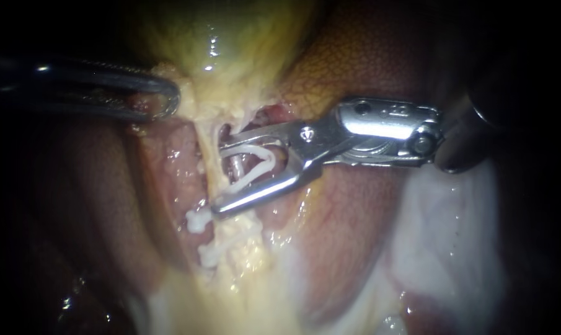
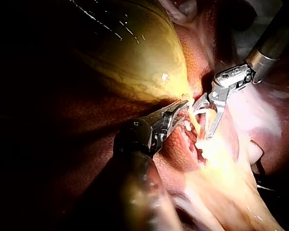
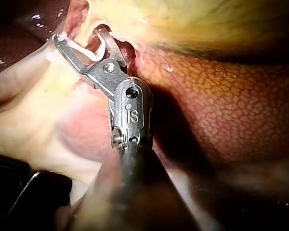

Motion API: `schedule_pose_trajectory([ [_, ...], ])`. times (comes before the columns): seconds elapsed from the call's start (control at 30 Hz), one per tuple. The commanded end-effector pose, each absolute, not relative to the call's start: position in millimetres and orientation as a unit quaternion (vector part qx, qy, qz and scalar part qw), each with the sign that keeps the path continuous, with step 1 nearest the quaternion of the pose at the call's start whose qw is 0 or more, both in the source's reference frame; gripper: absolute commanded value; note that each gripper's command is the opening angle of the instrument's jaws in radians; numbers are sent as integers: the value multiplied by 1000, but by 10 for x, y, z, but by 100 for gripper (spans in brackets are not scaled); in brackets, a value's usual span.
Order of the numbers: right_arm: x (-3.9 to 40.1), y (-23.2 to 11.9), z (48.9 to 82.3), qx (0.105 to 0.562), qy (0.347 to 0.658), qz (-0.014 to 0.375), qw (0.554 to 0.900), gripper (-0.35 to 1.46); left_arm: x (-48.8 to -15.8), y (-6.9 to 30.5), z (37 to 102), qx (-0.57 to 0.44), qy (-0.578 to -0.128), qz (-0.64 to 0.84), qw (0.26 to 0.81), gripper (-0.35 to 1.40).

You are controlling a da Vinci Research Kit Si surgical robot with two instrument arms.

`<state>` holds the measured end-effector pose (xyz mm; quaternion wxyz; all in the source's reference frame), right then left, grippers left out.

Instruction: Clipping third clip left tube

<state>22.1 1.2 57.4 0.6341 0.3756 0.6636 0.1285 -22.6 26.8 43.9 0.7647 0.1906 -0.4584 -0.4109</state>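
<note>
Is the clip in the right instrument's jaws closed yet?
No, the white clip sits open in a V between the right instrument's jaws, its arms either side of the tube.

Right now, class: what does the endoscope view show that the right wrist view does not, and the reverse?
Only the endoscope view: the left instrument, jaws shut on tissue, and, plainly, two closed clips. Only the right wrist view: a wide stretch of patterned liver. Both: the right instrument, its jaws holding an open white clip around the tube.
</note>
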Motion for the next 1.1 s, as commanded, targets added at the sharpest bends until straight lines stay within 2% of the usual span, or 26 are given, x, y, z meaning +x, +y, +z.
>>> schedule_pose_trajectory([
  [0.03,221,14,571,380,665,130,630,44,-226,268,439,190,-458,-411,765,-35],
  [0.33,228,19,548,401,685,125,595,41,-226,269,440,191,-458,-411,765,-35],
  [0.63,232,24,538,413,687,130,584,32,-226,269,440,191,-458,-411,765,-35],
  [0.83,229,24,538,432,676,144,579,4,-225,269,441,191,-458,-411,765,-35],
  [1.0,228,24,537,438,672,149,578,-13,-225,270,442,191,-458,-410,765,-35],
  [1.1,227,24,537,452,663,161,574,-35,-224,270,442,191,-458,-410,765,-35],
])
